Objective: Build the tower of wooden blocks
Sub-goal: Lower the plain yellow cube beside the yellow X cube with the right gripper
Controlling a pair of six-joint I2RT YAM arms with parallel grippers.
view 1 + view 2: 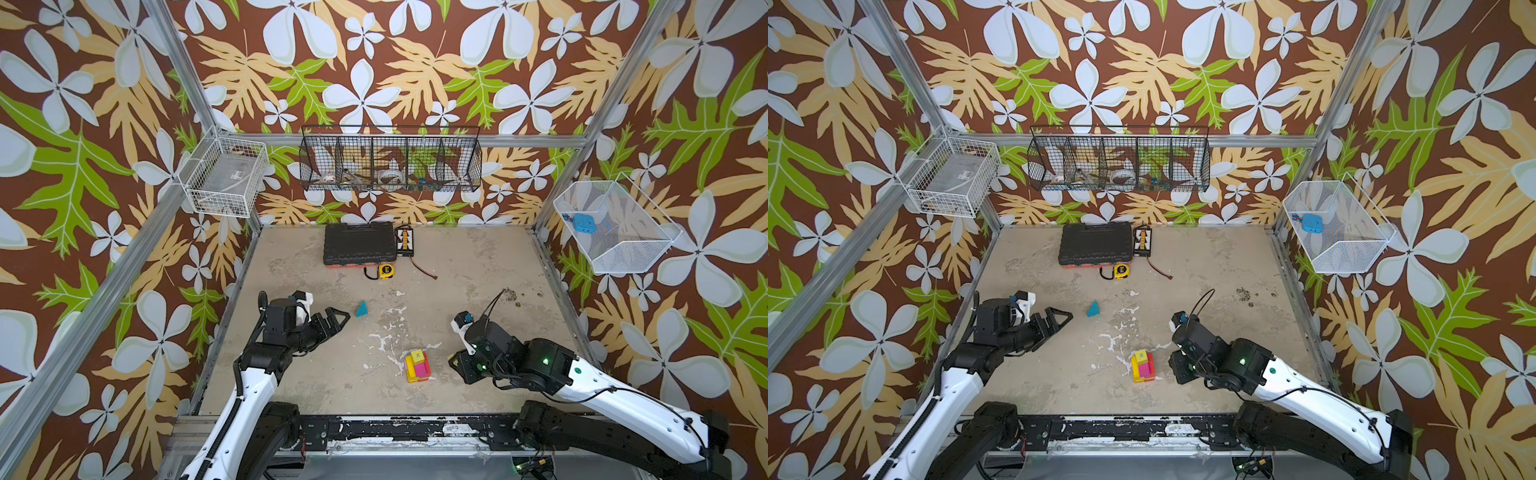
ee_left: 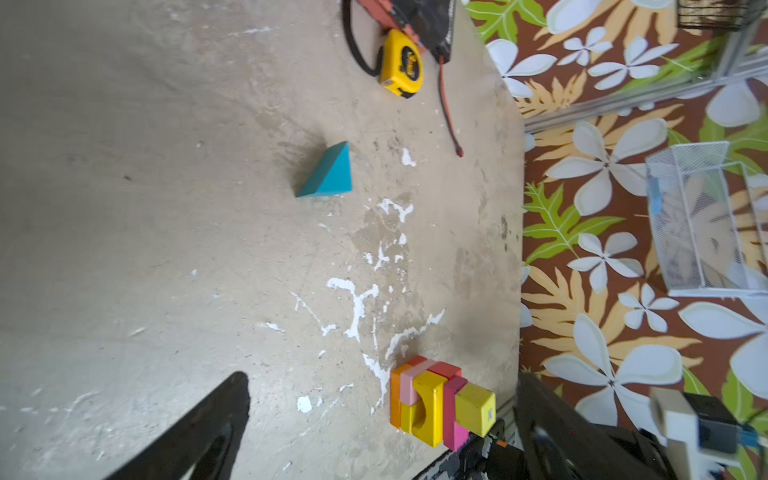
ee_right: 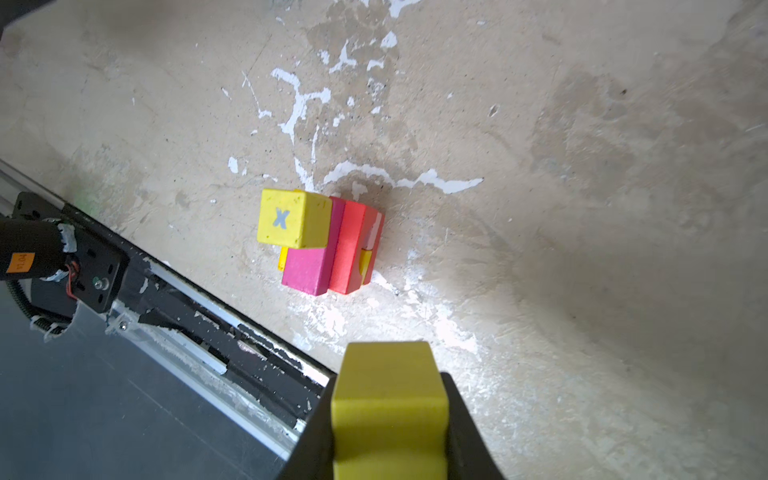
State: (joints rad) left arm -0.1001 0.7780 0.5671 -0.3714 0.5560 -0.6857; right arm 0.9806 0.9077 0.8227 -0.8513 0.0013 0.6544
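The tower (image 1: 417, 365) (image 1: 1142, 366) is a compact stack of yellow, red, magenta, pink and orange wood blocks near the table's front middle. A yellow cube marked with an X (image 3: 291, 218) sits on top of it. My right gripper (image 3: 388, 380) hovers just right of the tower (image 3: 332, 253), shut on a yellow block (image 3: 388, 403). A teal wedge (image 1: 361, 309) (image 2: 328, 172) lies alone on the table, farther back and to the left. My left gripper (image 1: 338, 318) stands open and empty, just left of the wedge and apart from it.
A black tool case (image 1: 359, 243), a yellow tape measure (image 1: 386, 271) and a small board with a red wire (image 1: 405, 241) lie at the back. Wire baskets (image 1: 615, 226) hang on the walls. The black front rail (image 3: 232, 332) runs close to the tower.
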